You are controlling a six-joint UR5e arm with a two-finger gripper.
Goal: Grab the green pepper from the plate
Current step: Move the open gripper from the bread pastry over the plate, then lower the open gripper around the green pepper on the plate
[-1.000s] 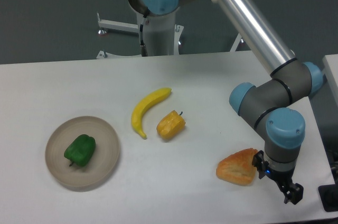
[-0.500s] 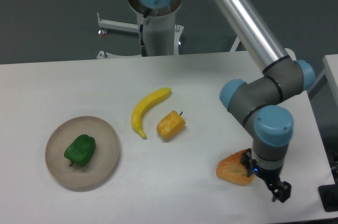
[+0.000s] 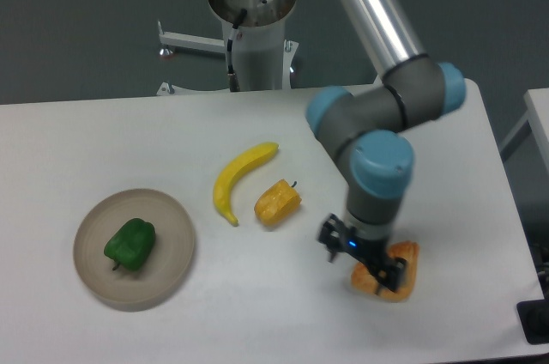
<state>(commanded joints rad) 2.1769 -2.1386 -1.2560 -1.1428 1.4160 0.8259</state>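
Observation:
The green pepper (image 3: 130,243) lies glossy and dark on the round beige plate (image 3: 176,225) at the table's left front. My gripper (image 3: 364,263) hangs far to the right of it, high over the table above the left part of a bread roll, roughly 270 pixels from the pepper. Its dark fingers are small and seen partly end-on, so their spread is unclear. Nothing shows between them.
A yellow banana (image 3: 239,178) and a yellow-orange pepper (image 3: 277,202) lie mid-table between the plate and the gripper. A bread roll (image 3: 396,274) lies beneath the gripper. The arm's base column (image 3: 254,38) stands at the table's far edge.
The gripper and wrist have swung left by about 120 pixels, from the table's right front corner to above the left part of the bread roll. The fruit and plate stayed put.

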